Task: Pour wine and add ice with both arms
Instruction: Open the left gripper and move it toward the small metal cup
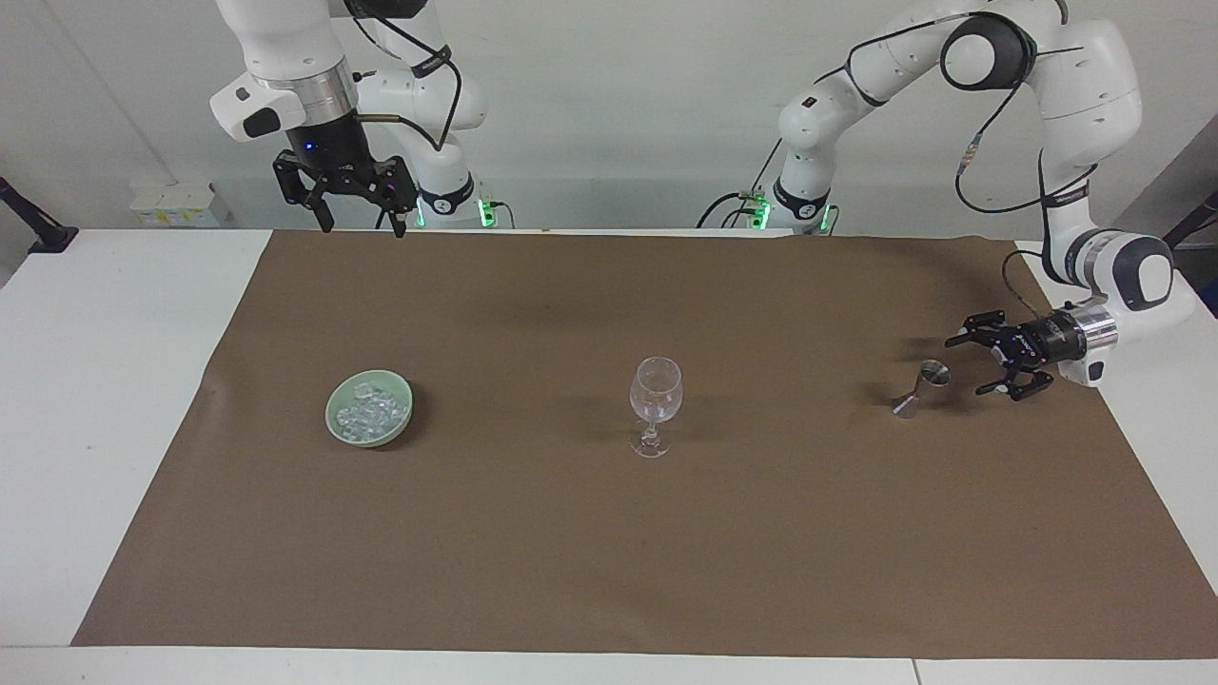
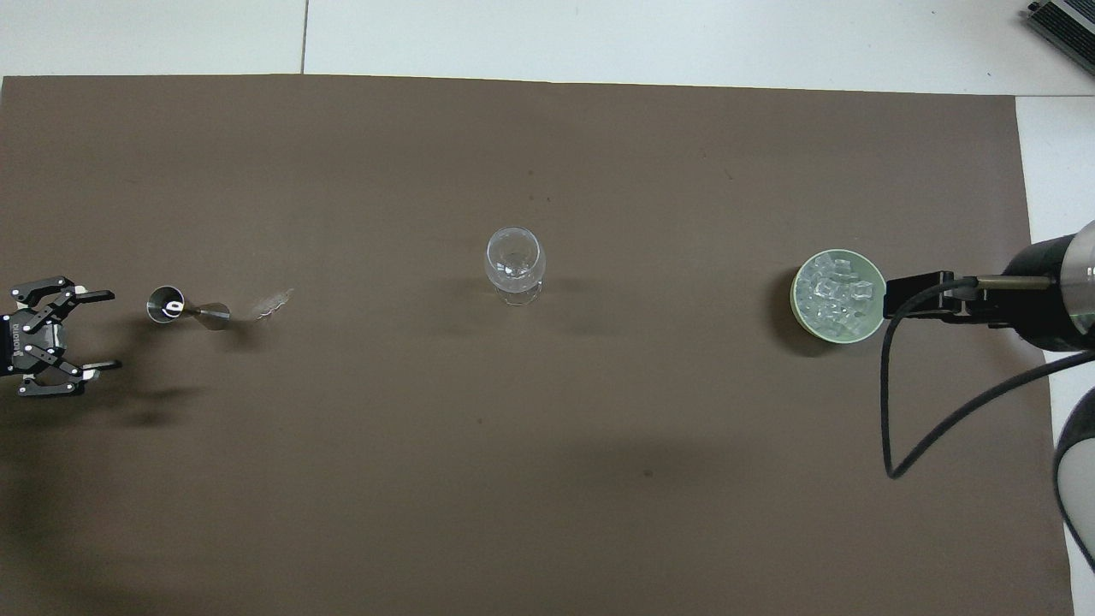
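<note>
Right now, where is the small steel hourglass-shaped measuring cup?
The steel measuring cup stands on the brown mat toward the left arm's end, beside the open left gripper.

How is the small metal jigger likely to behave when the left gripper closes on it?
The jigger stands on a small base with a pinched waist, so a sideways nudge would probably tip it. Its shiny metal looks rigid and likely slippery. The open left gripper is level with it, beside its upper cup, favouring a side grasp.

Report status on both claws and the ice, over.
Left claw open, low beside the metal jigger, not touching. Right claw open, high near its base, waiting. Ice heaped in the green bowl; stemmed glass upright mid-table. Nothing in the way.
</note>
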